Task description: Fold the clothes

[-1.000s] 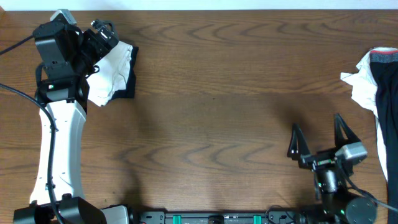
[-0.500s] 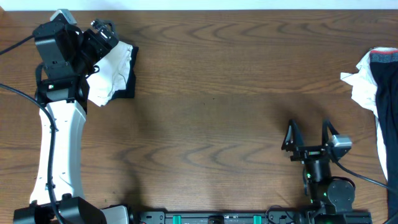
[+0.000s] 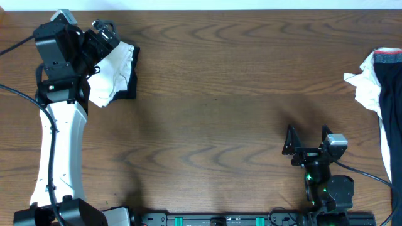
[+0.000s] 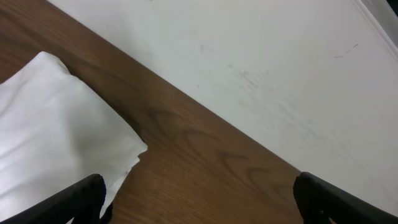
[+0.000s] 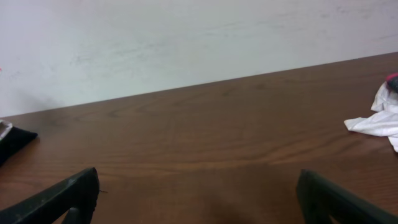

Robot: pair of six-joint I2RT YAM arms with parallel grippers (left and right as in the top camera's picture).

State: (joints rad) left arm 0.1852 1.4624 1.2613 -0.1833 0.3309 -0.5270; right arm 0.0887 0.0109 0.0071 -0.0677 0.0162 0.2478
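Overhead shows clothes (image 3: 370, 81) well right of the right gripper (image 3: 307, 132), spread wide, empty like the left gripper (image 4: 199, 186); probably limp, pinch a hem.

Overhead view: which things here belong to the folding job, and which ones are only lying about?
For the job:
- folded white garment on a black garment, top left
- loose white-and-dark clothes, right edge

Only lying about:
- none that I can see; the rest is the bare wooden table
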